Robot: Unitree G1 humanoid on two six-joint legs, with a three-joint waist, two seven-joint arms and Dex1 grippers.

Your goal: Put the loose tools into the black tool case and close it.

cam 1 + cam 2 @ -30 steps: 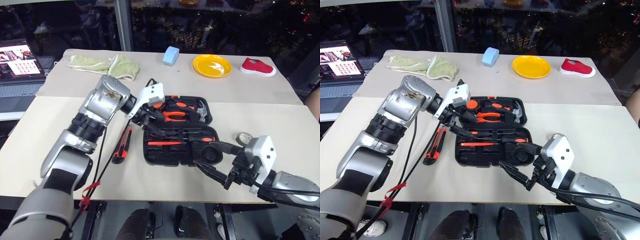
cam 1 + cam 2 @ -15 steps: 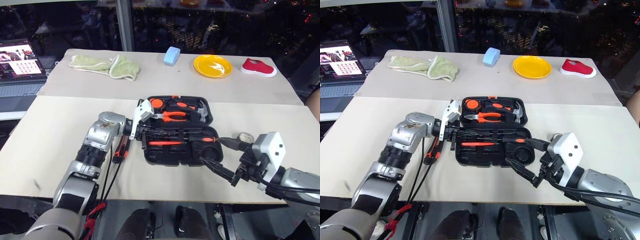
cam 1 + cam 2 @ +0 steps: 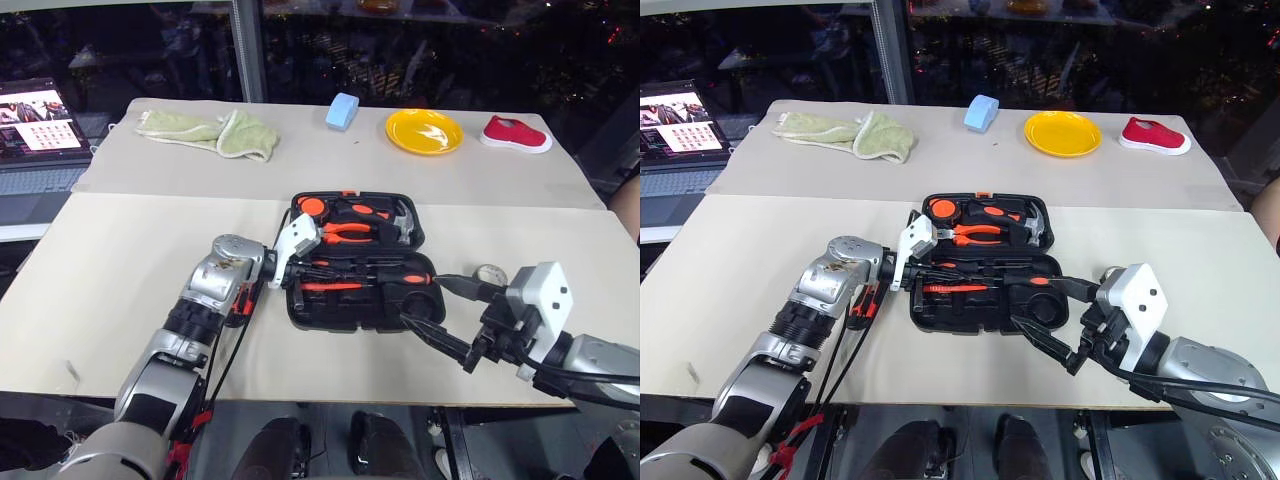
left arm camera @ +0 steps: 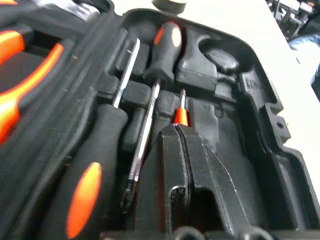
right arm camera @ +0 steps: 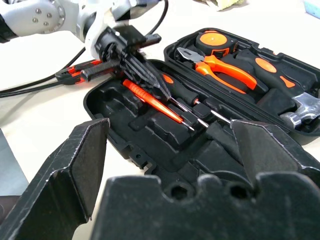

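Left eye view shows the table [image 3: 120,250] carrying the open black tool case [image 3: 357,260], the closed left hand [image 3: 300,272] over its screwdrivers [image 3: 370,278], and the right hand [image 3: 437,312] wide open, empty.

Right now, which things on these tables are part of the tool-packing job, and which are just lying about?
Job: black tool case, screwdrivers, orange tester screwdriver, utility knife, tape roll.

Lying about: green cloth, blue block, yellow plate, red shoe, laptop.

Beige table [image 3: 120,250] with open black tool case [image 3: 350,305], utility knife [image 3: 866,300], tape roll [image 3: 489,274], towel [image 3: 210,131], yellow plate [image 3: 425,131].
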